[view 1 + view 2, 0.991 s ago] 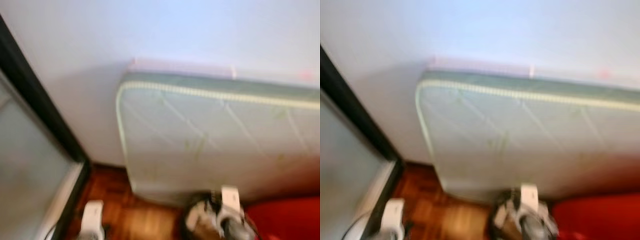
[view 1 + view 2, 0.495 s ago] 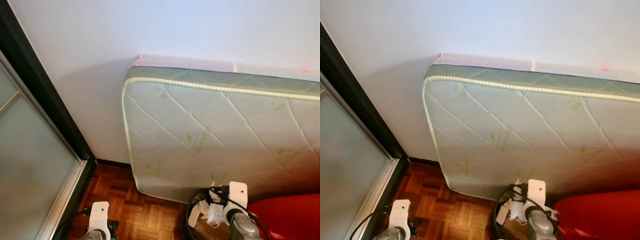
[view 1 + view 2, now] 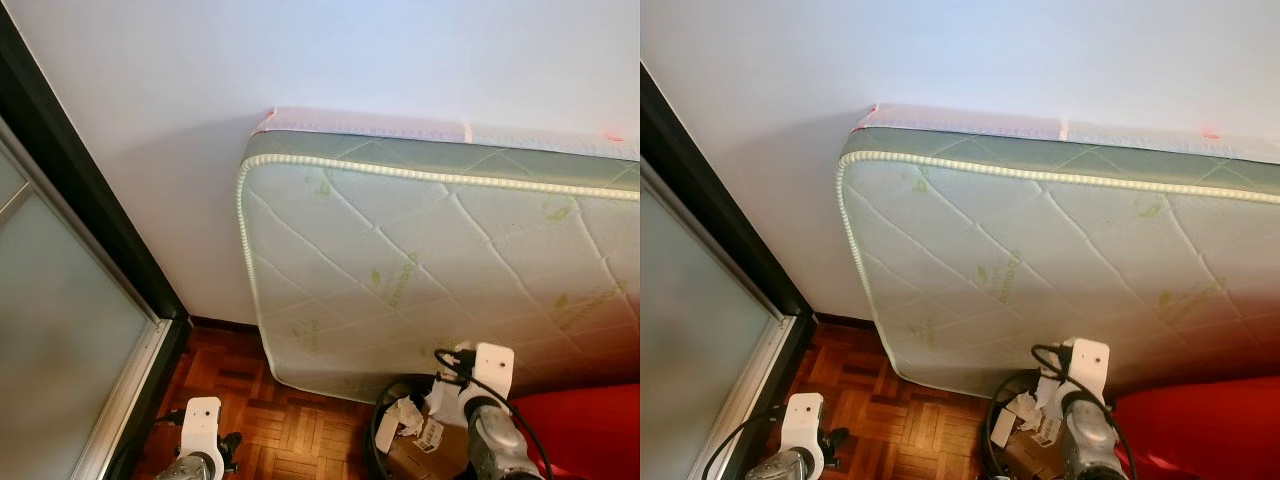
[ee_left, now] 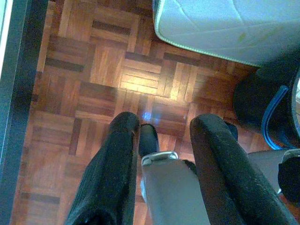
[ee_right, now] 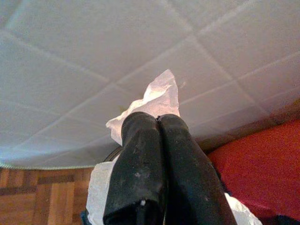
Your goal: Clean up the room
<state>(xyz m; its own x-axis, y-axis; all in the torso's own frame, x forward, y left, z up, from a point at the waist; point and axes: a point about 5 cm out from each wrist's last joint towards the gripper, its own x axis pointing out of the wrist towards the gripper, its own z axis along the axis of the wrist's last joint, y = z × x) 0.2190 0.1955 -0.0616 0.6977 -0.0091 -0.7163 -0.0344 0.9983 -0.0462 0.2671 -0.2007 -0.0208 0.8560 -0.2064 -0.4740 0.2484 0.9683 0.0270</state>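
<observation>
At nine o'clock a dark-framed frosted door (image 3: 60, 330) meets the parquet floor (image 3: 270, 420). The left gripper (image 4: 161, 124) hangs above that floor, fingers spread apart, holding nothing. A quilted mattress (image 3: 440, 260) leans on the white wall (image 3: 300, 60), from centre to three o'clock. Near five o'clock the right gripper (image 5: 157, 119) is clamped on a crumpled white tissue (image 5: 154, 101), which sticks out past the fingertips, before the mattress. Below it lies a dark bin (image 3: 1015, 440) with paper scraps, and a red cloth surface (image 3: 590, 430) at four o'clock.

tissue (image 5: 157, 99) | white, crumpled | pinched in closed jaws, before mattress (image 5: 93, 56)
</observation>
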